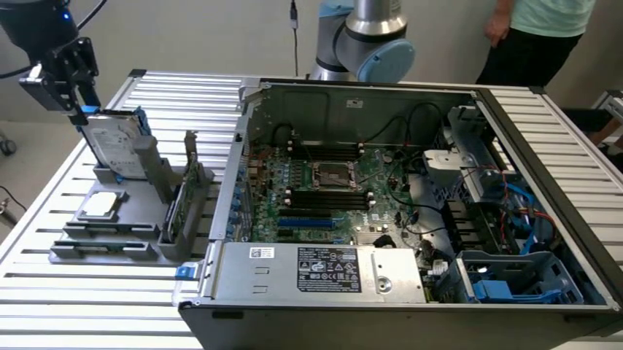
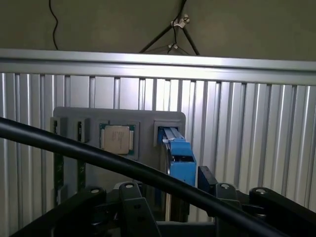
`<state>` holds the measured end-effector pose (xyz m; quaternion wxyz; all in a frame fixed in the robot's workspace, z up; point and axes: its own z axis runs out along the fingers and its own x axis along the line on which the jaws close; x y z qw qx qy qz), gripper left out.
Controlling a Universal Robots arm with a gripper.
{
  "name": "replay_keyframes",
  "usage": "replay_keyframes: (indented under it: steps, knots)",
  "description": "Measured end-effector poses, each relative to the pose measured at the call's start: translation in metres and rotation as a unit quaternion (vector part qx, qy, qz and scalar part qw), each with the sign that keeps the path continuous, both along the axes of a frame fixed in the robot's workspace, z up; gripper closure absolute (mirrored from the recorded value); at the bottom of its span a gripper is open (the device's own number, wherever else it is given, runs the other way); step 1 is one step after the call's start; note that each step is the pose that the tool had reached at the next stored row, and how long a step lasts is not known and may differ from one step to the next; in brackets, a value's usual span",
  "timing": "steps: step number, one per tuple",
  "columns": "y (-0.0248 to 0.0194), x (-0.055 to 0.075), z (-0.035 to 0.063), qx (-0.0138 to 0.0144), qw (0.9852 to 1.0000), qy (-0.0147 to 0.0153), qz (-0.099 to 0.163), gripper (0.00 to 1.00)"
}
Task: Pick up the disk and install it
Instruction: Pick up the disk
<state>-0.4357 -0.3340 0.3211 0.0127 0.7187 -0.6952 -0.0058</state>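
Observation:
The disk (image 1: 115,146), silver-grey with a white label and a blue carrier, stands on edge in the grey holder (image 1: 107,244) on the slatted table at the exterior view's left. My gripper (image 1: 80,108) hangs right over its upper end, open, with nothing held. In the wrist view the disk (image 2: 180,160) shows edge-on as a blue strip between my two black fingers (image 2: 129,202); the gripper (image 2: 175,197) straddles it, and whether the pads touch it I cannot tell.
The holder (image 2: 143,123) also carries a square silver chip (image 1: 102,205) (image 2: 117,138) and a thin green card (image 1: 175,211). An open computer case (image 1: 389,189) with blue drive bays (image 1: 511,281) lies at the exterior view's right. A person (image 1: 535,36) stands behind it. A black cable (image 2: 98,158) crosses the wrist view.

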Motion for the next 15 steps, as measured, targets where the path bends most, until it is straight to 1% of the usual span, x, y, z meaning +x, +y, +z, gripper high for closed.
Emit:
replay_keyframes:
  steps: [3,8,12,15]
  knots:
    - [0.0007,0.000,-0.0056,0.0000,1.0000,0.0000,0.000,0.46]
    - [0.0056,0.000,-0.0146,0.0000,1.0000,0.0000,0.000,0.46]
    - [0.0060,-0.001,-0.0219,0.0000,1.0000,0.0001,0.000,0.46]
    - [0.0061,-0.001,-0.0269,0.0000,1.0000,0.0010,0.000,0.46]
